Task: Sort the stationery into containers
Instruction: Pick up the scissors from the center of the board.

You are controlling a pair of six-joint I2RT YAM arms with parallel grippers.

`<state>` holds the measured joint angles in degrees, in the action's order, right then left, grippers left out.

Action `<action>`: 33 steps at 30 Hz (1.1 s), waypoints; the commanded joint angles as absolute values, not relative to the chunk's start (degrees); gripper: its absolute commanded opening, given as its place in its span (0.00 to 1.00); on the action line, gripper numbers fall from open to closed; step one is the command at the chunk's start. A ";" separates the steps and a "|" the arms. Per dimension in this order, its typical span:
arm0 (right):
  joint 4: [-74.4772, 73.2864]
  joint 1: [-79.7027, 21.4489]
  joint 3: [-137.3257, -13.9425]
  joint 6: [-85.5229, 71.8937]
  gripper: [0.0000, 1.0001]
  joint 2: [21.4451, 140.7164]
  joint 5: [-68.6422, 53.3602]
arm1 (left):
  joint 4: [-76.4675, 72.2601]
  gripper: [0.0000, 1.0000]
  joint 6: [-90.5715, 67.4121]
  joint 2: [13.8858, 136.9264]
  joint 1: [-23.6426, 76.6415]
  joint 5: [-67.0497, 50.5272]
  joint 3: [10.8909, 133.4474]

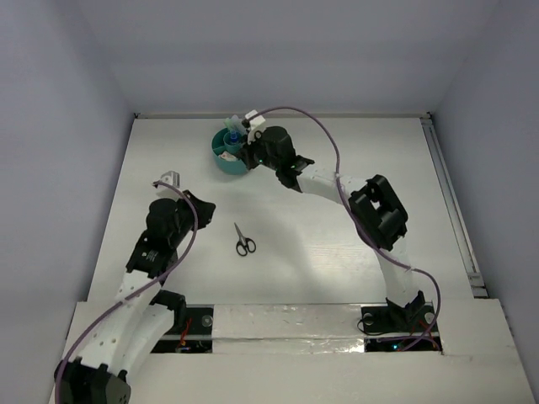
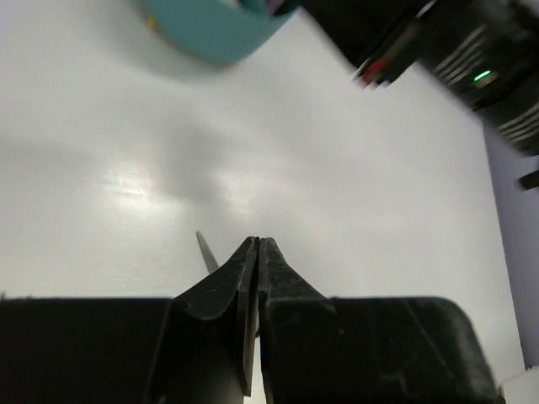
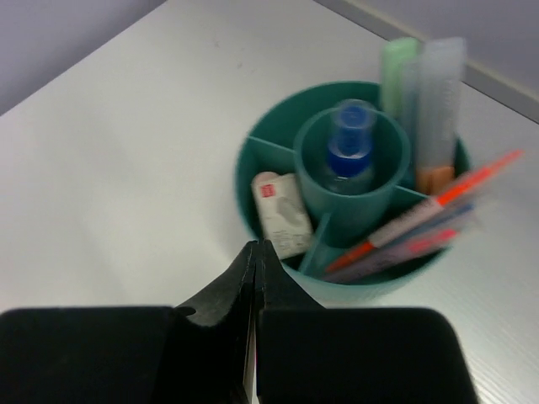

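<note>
So, from the top camera: the teal organiser (image 1: 227,162) is sitting near the far edge of the table (image 1: 337,252), and the right claw (image 1: 245,148) is hanging right at its near-right rim. The black-handled scissors (image 1: 243,240) are lying flat out on the open table, well apart from the organiser, blades pointing away from the arm bases. The left claw (image 1: 168,178) is hovering off to the left of them, not touching anything.

The left wrist camera is showing the left claw (image 2: 258,246) with its fingers pressed together and nothing between them. A scissors blade tip (image 2: 205,252) is poking out just left of the fingers. The organiser (image 2: 215,34) is peeking in at the top edge, with the right arm (image 2: 455,50) blurred beside it.

The right wrist camera is showing the right claw (image 3: 255,250) pinched together too, carrying nothing, just above the organiser's (image 3: 268,139) near rim. A blue-capped bottle (image 3: 349,151) is standing in the centre cup. A white eraser (image 3: 282,212) is lying in the left compartment. A bunch of pens (image 3: 421,220) is leaning out of the right one. A green marker (image 3: 397,67) and a clear marker (image 3: 440,93) are standing upright at the back.
</note>
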<state>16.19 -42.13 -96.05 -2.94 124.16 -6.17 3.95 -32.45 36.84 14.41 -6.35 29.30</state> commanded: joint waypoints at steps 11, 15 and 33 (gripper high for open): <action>15.73 -36.56 -100.11 -7.21 0.00 127.53 -13.71 | -8.96 0.08 -41.92 54.99 30.66 4.65 23.55; 16.17 -36.56 -99.23 -7.38 0.00 127.97 -13.97 | -9.05 0.21 -42.10 59.85 34.79 8.69 24.52; 12.04 -33.76 -103.09 -5.02 0.00 131.48 -10.11 | -7.73 0.29 -40.35 67.15 42.36 13.54 25.05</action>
<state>13.08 -34.74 -100.29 -6.44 130.15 -11.94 -6.94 -41.43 68.01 42.02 12.27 24.08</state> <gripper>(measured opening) 0.010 0.294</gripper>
